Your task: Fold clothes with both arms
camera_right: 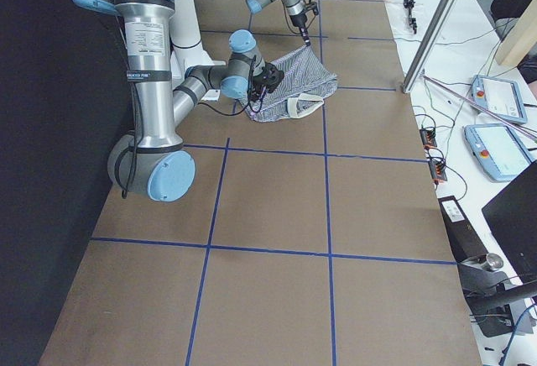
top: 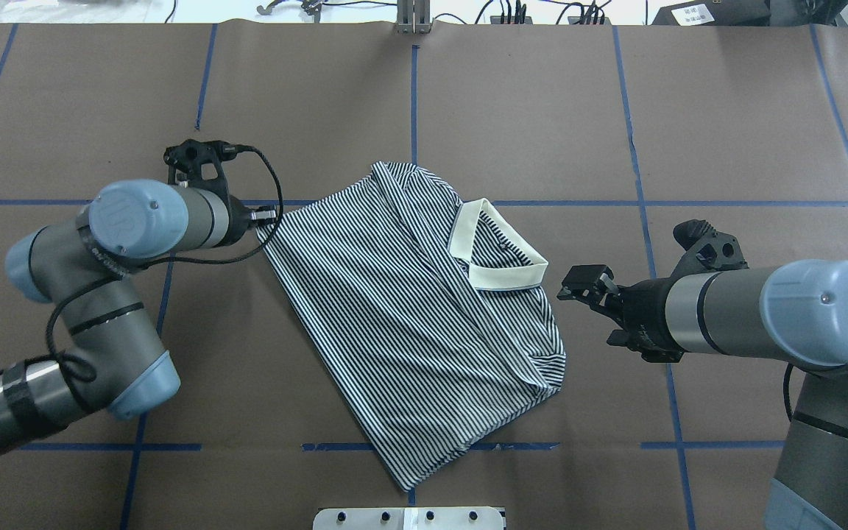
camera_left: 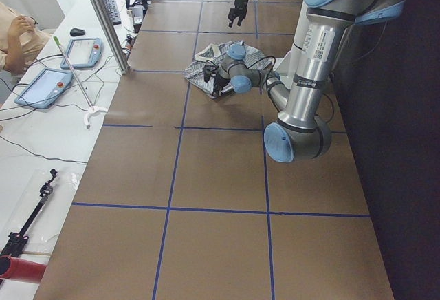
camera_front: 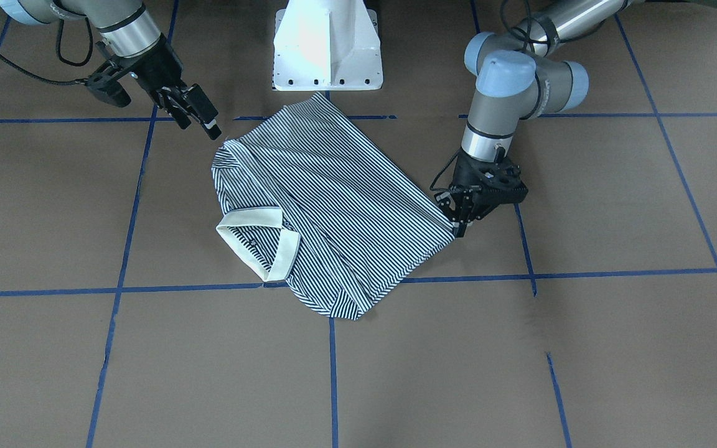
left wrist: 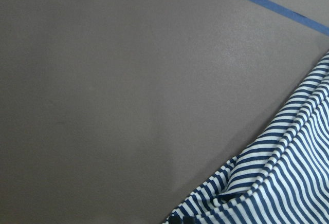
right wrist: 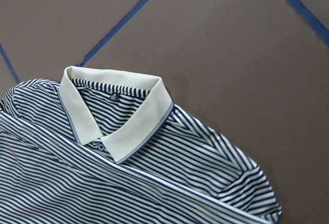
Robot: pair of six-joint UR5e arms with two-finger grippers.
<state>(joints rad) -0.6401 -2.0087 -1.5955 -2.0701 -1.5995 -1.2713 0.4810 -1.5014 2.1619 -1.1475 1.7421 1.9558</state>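
The polo shirt [camera_front: 333, 199] lies flat on the bench [camera_front: 582, 342], just out from the white pedestal base [camera_front: 327, 43] and turned diagonal to it. One corner points back at the base. The cream collar [camera_front: 251, 219] sits on the far side from the base, toward my right arm. With the sleeves tucked in, I judge the side folds done and the hem already folded up to the collar.

My left hand [camera_front: 458, 227] is down at bench level, out from the base on the left, with its tips at the shirt's outer corner. The fingers look drawn narrow. In the left wrist view the stripes pucker toward the bottom edge, so I read that corner as pinched, probably to drag the shirt round straight on the bench.

My right hand [camera_front: 200, 115] sits near the base on the other side, just off the shoulder edge and not touching cloth. Its fingers stand wide apart and hold nothing. It looks to be waiting while the left hand works alone.
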